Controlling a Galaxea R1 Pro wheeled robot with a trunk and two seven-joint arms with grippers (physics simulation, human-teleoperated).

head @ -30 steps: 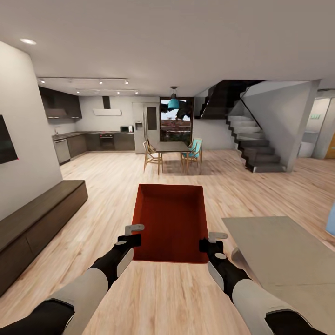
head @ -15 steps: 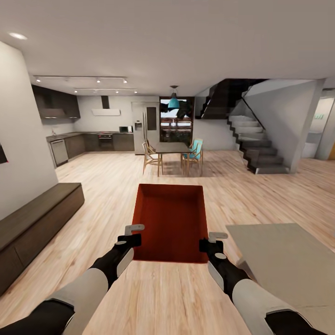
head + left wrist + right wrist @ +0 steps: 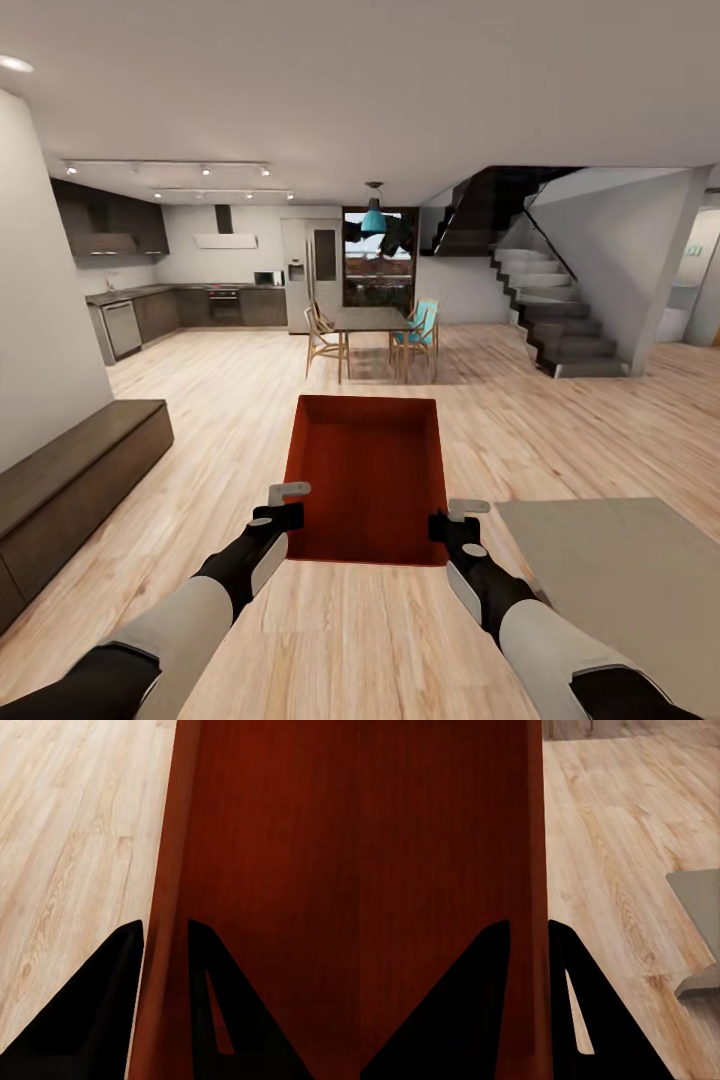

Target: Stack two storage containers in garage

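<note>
1. You carried one storage container (image 3: 366,480) out in front of the robot, above the wood-plank floor (image 3: 230,400), with the left end effector (image 3: 290,505) pinching its left wall and the right end effector (image 3: 448,520) pinching its right wall; both wrist views showed a thin red wall clamped between the fingers.
2. You risked the container slipping or twisting, in my judgement, because each grip held only a thin smooth wall near its rear end.
3. A sharp turn of the base could have made that worse.
4. You also had the low grey table close on the right and the dark low cabinet (image 3: 70,490) on the left to steer clear of.
5. Compared with a second earlier, the view had advanced: the cabinet and low table sat lower and farther out, while the container kept its place between the arms.
</note>
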